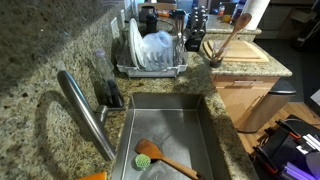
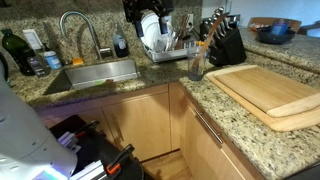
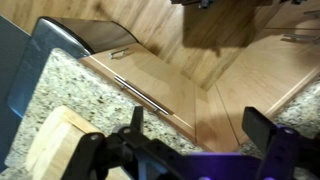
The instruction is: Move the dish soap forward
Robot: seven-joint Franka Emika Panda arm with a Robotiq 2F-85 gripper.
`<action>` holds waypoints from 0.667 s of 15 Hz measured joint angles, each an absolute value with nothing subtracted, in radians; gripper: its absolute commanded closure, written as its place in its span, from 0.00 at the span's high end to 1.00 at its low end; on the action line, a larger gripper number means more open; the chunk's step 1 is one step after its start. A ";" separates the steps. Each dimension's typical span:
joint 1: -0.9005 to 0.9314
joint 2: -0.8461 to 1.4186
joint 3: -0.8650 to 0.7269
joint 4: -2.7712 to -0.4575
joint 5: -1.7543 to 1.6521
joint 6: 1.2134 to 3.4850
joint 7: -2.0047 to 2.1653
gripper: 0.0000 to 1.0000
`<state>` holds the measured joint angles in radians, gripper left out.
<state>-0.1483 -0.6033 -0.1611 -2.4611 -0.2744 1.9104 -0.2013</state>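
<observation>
1. The speckled granite bench point(image 1: 40, 60) wraps around a steel sink point(image 1: 170, 120), with a curved faucet point(image 1: 85, 112) at the sink's edge.
2. A green round scrubber and a wooden spoon lie in the sink basin.
3. A dish rack point(image 2: 165, 45) holding white plates stands beside the sink.
4. A black knife block point(image 2: 225, 42) stands near a big wooden cutting board point(image 2: 265, 90).
5. Wooden cabinets point(image 3: 150, 85) run below the bench, above a wood floor point(image 3: 170, 25).

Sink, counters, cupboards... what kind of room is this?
Probably a home kitchen: a steel sink in a stone counter, a dish rack holding plates, and a knife block by a wooden cutting board.
</observation>
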 measured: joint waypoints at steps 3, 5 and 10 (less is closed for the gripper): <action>-0.038 -0.478 -0.170 -2.471 -0.119 2.031 -0.242 1.00; 0.045 -0.389 -0.146 -2.471 -0.012 2.099 -0.269 1.00; 0.207 -0.219 -0.008 -2.433 0.162 2.140 -0.296 1.00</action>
<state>0.2067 -0.2187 -0.0078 -2.4327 0.1620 2.1404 -0.2963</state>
